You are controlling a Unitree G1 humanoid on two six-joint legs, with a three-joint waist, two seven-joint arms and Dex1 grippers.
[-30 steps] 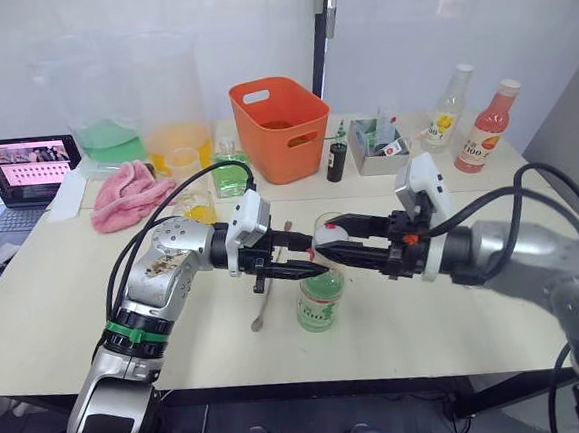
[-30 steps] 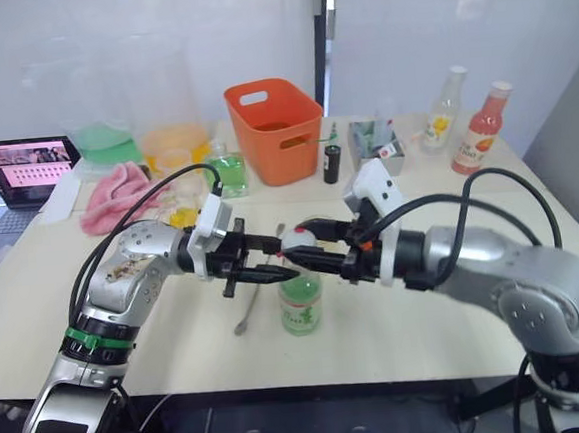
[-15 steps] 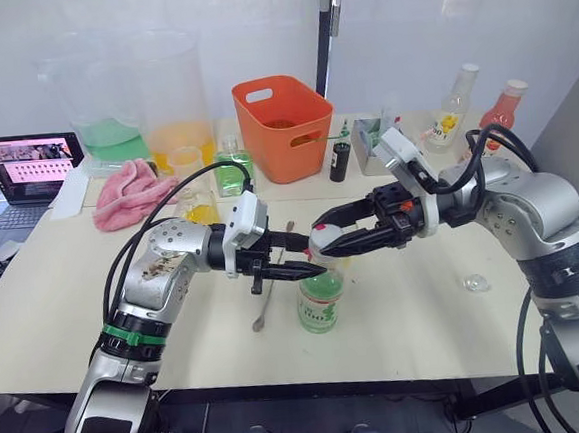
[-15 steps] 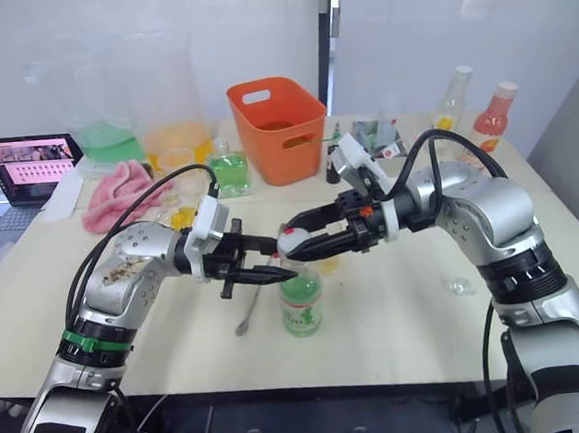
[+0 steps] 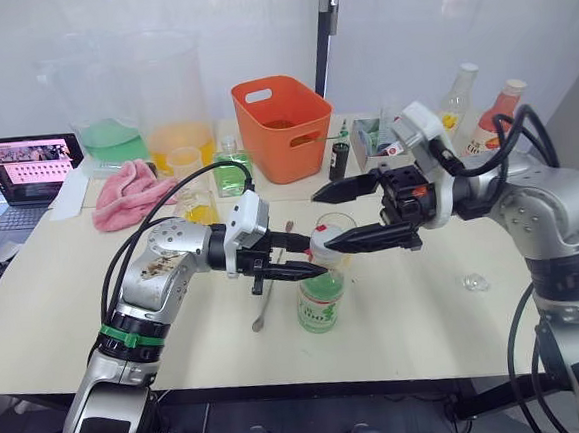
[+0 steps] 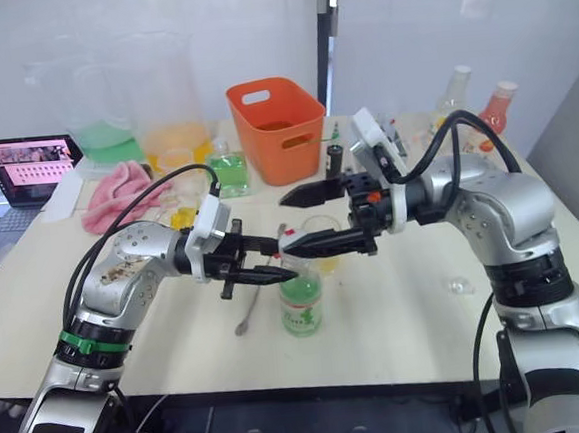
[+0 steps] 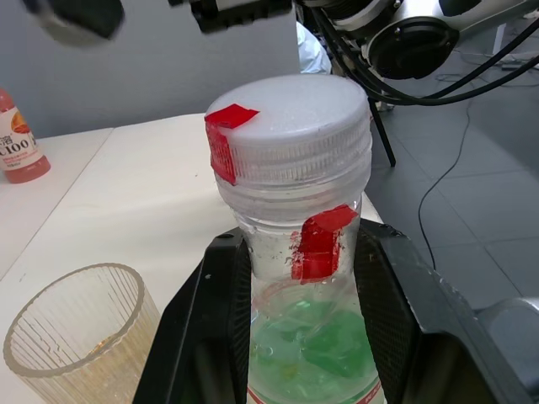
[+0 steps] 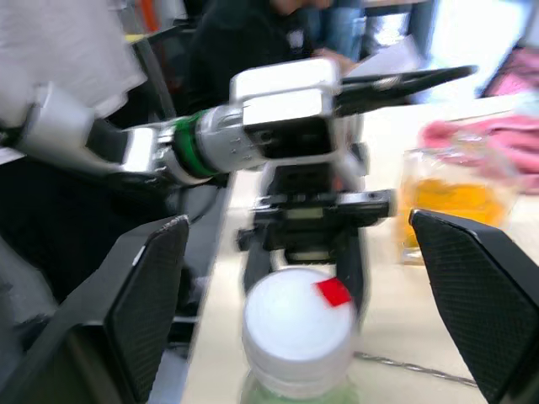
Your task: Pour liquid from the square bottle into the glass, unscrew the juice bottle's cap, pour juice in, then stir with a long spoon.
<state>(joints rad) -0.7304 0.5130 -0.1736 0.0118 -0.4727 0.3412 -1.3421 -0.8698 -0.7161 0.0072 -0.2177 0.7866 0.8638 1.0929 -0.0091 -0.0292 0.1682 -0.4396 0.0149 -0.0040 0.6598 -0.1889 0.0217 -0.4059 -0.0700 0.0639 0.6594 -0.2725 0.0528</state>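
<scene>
Left hand [image 5: 311, 257] grips the juice bottle [image 5: 321, 296] at its neck; right hand [image 5: 332, 216] spread wide, apparently just off the cap [image 7: 288, 121].

The right gripper [image 5: 347, 215] has let go of the juice bottle's cap [image 5: 324, 241]; fingers now spread (cap on).

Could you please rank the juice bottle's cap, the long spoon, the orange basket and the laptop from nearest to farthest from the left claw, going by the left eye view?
1. The juice bottle's cap: just above the left claw, which grips the bottle's neck.
2. The long spoon: flat on the table, below the claw.
3. The orange basket: toward the table's far edge.
4. The laptop: at the far left corner.
</scene>
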